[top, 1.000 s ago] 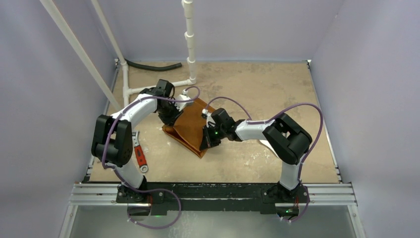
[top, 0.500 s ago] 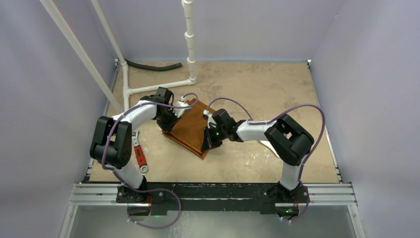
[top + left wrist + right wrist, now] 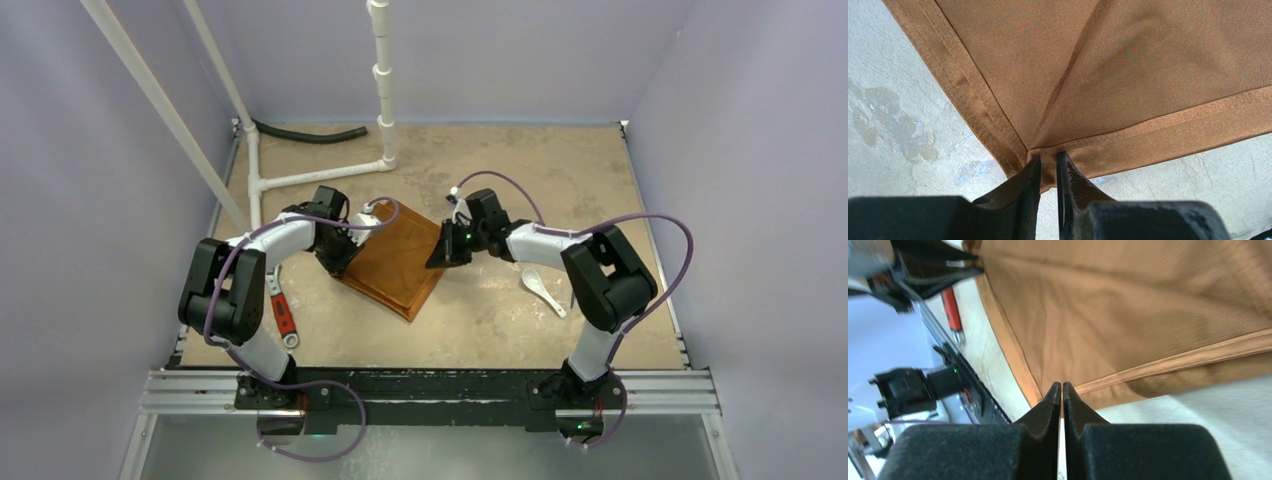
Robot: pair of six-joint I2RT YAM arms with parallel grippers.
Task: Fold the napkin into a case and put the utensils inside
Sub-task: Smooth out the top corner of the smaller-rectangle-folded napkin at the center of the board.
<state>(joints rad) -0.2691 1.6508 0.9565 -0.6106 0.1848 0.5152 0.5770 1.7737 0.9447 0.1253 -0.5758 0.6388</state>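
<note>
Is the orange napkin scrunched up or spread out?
Spread out: the napkin shows as a flat square, with the left hand at one corner and the right hand over an edge. Layers underneath: cannot tell.

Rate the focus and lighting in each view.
Top external: even, soft light, everything sharp. Left wrist: napkin weave crisp, with faint moiré bands. Right wrist: napkin soft, red-handled tool blurred, background behind it washed out.

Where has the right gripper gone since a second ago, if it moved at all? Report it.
Yes. The right gripper moved away from the near rail, toward the far wall and rightward.
</note>
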